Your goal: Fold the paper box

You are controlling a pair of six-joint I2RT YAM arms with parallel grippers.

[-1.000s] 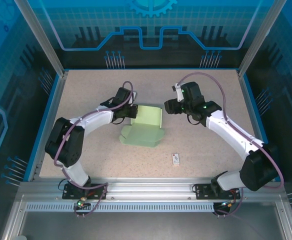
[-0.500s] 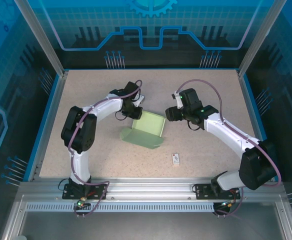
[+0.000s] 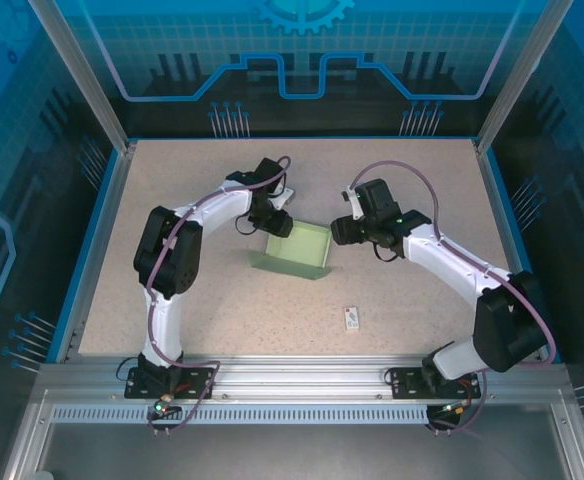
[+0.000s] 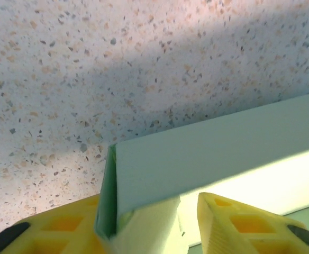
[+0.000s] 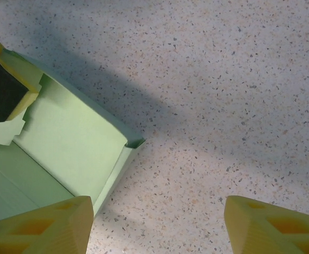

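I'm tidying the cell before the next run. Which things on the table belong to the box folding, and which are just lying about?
In the job:
- paper box
- left pincer, astride a corner of the box
- right pincer, open beside the box

Lying about:
- white tag, apart from the box, nearer the arm bases

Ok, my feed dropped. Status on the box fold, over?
Left claw parted astride a corner wall of the box. Right claw open, empty, beside it. Box walls up, top not closed. Small tag lies clear.
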